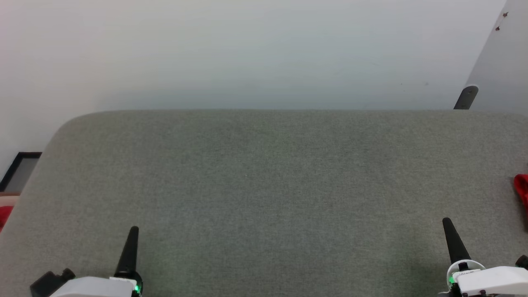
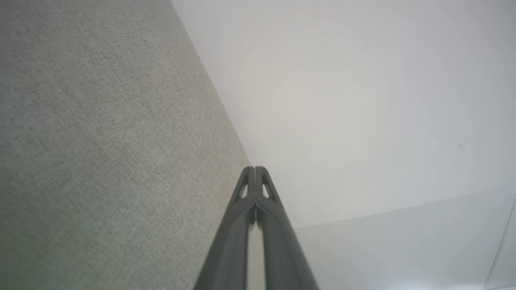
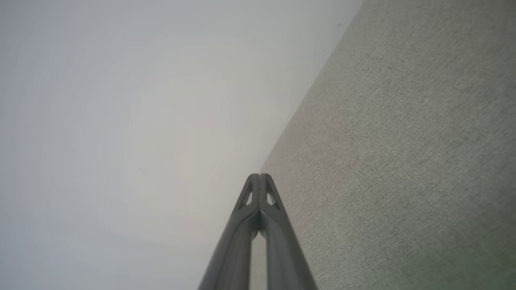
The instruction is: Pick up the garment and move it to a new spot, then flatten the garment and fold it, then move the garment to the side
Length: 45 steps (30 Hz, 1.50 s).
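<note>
Left gripper point(image 1: 134, 229) and right gripper point(image 1: 446, 221) fingers are pressed shut, nothing held. Red cloth point(image 1: 522, 192), possibly the garment, is seen at the table's point(image 1: 264, 185) right edge. No folding is evidenced; start or finish cannot be told.

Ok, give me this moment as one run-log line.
left gripper: shut, empty | right gripper: shut, empty | gray fabric tabletop: under both grippers | red cloth: at tabletop's right edge
</note>
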### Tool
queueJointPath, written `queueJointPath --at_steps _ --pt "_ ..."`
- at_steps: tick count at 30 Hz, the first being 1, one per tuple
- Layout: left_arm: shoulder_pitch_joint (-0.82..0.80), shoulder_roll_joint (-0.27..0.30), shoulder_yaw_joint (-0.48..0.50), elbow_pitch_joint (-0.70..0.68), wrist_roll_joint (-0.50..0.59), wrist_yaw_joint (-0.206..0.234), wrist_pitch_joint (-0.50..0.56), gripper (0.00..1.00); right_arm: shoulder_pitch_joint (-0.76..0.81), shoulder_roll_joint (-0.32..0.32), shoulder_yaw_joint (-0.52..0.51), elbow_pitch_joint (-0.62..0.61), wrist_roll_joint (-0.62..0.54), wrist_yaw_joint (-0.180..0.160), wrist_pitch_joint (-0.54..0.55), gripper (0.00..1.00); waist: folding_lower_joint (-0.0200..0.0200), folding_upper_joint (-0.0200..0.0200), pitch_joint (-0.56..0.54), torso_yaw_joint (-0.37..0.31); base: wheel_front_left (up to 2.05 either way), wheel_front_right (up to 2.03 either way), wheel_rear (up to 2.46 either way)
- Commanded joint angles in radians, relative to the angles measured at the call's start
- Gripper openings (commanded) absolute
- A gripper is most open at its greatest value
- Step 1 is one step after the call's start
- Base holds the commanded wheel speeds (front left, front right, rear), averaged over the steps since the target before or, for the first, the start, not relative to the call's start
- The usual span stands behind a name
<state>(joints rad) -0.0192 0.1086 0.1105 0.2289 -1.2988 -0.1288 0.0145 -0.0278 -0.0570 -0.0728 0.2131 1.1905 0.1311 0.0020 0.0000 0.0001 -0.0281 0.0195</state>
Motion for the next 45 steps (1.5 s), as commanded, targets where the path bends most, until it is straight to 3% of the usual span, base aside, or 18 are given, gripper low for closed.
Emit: queueJointPath --at_steps 1,45 --pt "-0.020 0.000 0.005 -0.005 -0.023 -0.002 0.007 0.00 -0.019 -0.004 -0.005 -0.003 0.034 0.000 0.008 0.00 0.0000 -0.0001 0.001 -0.001 0.00 0.00 0.00" --pt "-0.089 -0.056 0.005 0.016 -0.294 -0.003 0.095 0.00 -0.081 0.000 -0.033 0.030 0.400 0.000 0.101 0.00 0.0000 -0.0001 0.028 -0.018 0.00 0.00 0.00"
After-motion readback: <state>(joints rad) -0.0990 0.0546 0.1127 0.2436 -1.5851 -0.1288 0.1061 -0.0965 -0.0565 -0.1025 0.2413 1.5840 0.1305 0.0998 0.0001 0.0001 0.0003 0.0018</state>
